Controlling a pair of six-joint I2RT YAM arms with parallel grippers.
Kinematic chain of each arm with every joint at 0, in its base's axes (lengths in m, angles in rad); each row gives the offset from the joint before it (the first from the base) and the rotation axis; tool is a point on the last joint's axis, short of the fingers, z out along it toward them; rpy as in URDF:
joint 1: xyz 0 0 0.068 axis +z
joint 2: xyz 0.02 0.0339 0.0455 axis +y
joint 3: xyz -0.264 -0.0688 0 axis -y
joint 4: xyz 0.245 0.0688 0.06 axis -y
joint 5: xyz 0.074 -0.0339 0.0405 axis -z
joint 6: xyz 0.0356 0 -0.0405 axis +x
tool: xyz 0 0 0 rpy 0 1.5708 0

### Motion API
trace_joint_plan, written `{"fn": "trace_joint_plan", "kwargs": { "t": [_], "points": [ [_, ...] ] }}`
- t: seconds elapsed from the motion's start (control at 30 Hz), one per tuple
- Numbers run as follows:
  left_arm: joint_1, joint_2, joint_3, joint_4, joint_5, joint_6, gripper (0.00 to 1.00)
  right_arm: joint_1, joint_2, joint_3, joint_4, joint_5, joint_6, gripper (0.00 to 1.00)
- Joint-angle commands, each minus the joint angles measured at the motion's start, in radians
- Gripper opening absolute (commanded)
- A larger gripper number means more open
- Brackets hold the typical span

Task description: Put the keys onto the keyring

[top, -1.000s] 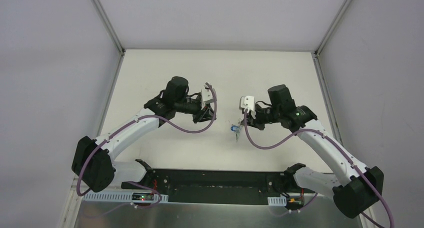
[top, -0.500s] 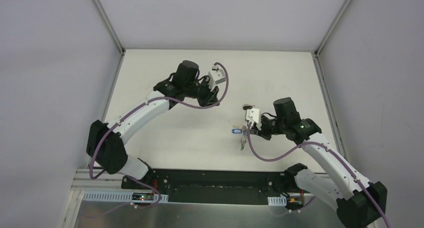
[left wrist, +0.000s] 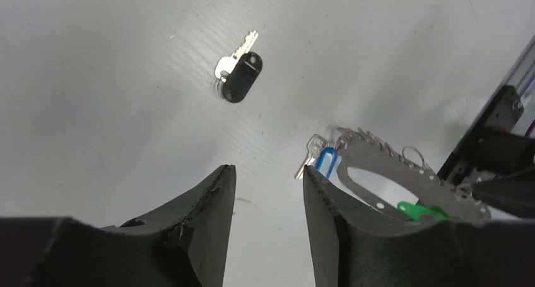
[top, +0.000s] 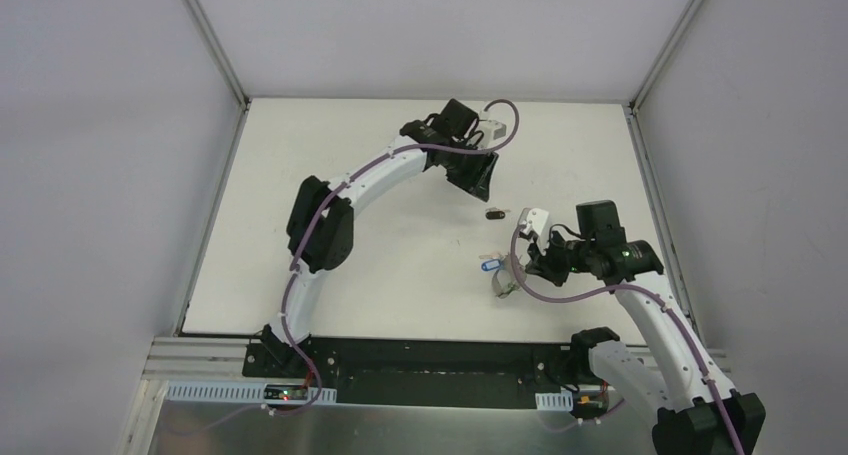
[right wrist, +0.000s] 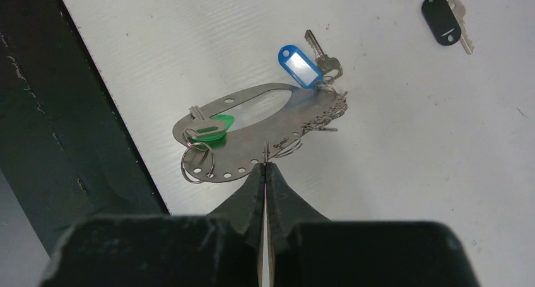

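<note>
The keyring (right wrist: pixel 252 132), a grey oval plate with small rings along its edge, is held up over the white table. My right gripper (right wrist: pixel 265 166) is shut on one thin ring at its near edge. The blue key (right wrist: pixel 299 65) and the green key (right wrist: pixel 211 128) hang on the keyring. The black key (right wrist: pixel 445 19) lies loose, farther off. In the left wrist view my left gripper (left wrist: pixel 268 173) hangs open above bare table, with the black key (left wrist: pixel 240 79) ahead and the keyring (left wrist: pixel 404 176) to its right. From above, the left gripper (top: pixel 478 180) is just behind the black key (top: pixel 495 214).
A black rail (top: pixel 420 360) runs along the table's near edge, close to the keyring (top: pixel 505 283) and the right gripper (top: pixel 522 270). Grey walls with metal corner posts (top: pixel 215 45) enclose the white table (top: pixel 361 247).
The left arm has swung far to the back right and its jaws have opened wider. The right gripper has drawn the keyring nearer and rightward, staying shut.
</note>
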Motion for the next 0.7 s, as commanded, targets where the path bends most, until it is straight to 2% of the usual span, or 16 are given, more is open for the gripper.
{"fn": "trace_joint_plan", "kwargs": {
  "t": [0.0,0.13,0.4,0.67],
  "points": [
    [-0.011,0.109,0.206,-0.131,-0.079,-0.186,0.45,-0.025,-0.017,0.050,-0.073,0.008,0.023,0.00],
    [-0.011,0.196,0.281,-0.150,-0.078,-0.257,0.46,-0.032,-0.013,0.043,-0.073,0.008,0.031,0.00],
    [-0.010,0.280,0.299,-0.088,-0.043,-0.326,0.49,-0.033,-0.011,0.028,-0.061,0.005,0.043,0.00],
    [0.004,0.331,0.318,-0.063,-0.047,-0.386,0.46,-0.034,-0.020,0.018,-0.060,0.005,0.062,0.00]
  ]
}}
